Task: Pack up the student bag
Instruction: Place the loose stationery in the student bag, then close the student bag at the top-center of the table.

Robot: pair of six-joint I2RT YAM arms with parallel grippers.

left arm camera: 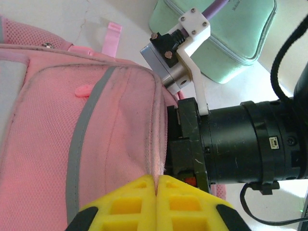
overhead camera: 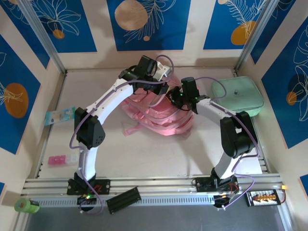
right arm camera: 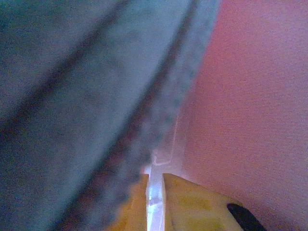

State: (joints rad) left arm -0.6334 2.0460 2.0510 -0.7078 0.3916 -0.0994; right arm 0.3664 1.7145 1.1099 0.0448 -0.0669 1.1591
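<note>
The student bag (overhead camera: 159,118), pink with grey trim, lies slumped mid-table. My left gripper (overhead camera: 161,91) comes over its far edge. In the left wrist view its yellow jaws (left arm camera: 156,180) are shut on a raised fold of the bag's pink fabric (left arm camera: 96,144). My right gripper (overhead camera: 174,96) meets the bag from the right, close against the left one. Its black wrist (left arm camera: 250,144) is right beside the pinched fold. In the right wrist view the right gripper (right arm camera: 155,180) is pressed into the bag, pink cloth (right arm camera: 250,96) and grey trim (right arm camera: 96,96) around it, its fingers slightly open with nothing between them.
A mint-green case (overhead camera: 238,94) sits at the back right, close behind the right arm. A small card pack (overhead camera: 60,115) and a pink item (overhead camera: 60,160) lie along the left side. A green tape roll (overhead camera: 26,206) and a black block (overhead camera: 123,199) sit by the front rail.
</note>
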